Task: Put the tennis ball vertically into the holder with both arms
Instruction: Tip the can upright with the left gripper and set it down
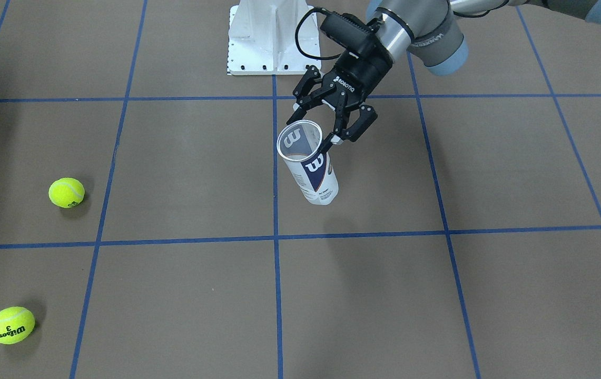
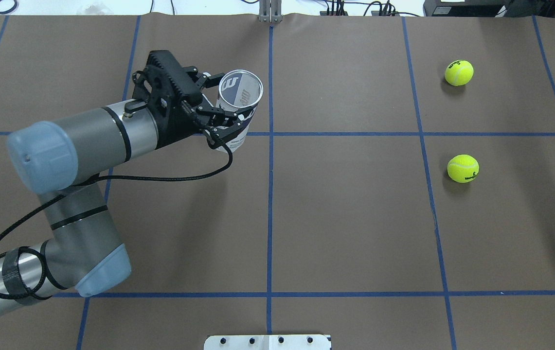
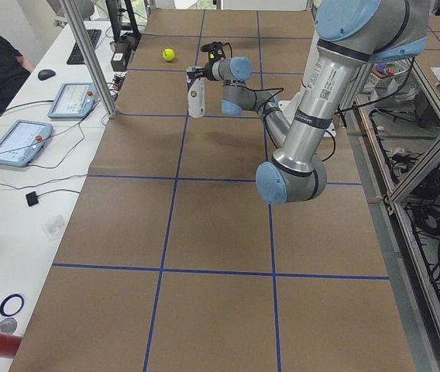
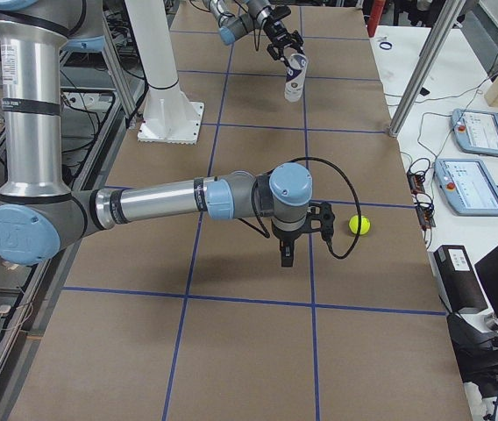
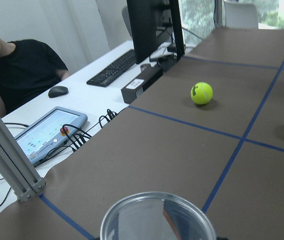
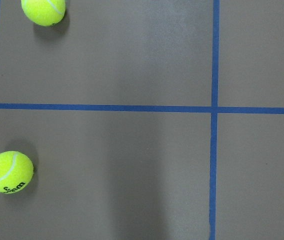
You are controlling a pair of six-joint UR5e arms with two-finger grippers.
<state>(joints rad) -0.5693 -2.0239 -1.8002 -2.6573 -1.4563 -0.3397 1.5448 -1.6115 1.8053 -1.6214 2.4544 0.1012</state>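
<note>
The left gripper (image 1: 315, 130) had its fingers closed tight around the top of the holder (image 1: 317, 176). The holder hung tilted in the air, open and empty. One tennis ball (image 1: 66, 192) and a second ball (image 1: 11, 325) lay on the table (image 1: 490, 295), well apart from it. The right gripper (image 4: 286, 253) held its fingers wide open.

I'm gripping the can (image 1: 308, 163) with my left gripper (image 1: 315, 130), matt black fingers. Can is looking clear glossy plastic, smooth printed label, shiny metal rim (image 5: 157, 194). Tennis ball (image 1: 66, 192) and second ball (image 1: 11, 325) are looking fuzzy felt. Table (image 1: 384, 295) is showing matt brown paper-like cover, smooth blue tape lines (image 1: 277, 295).
</note>
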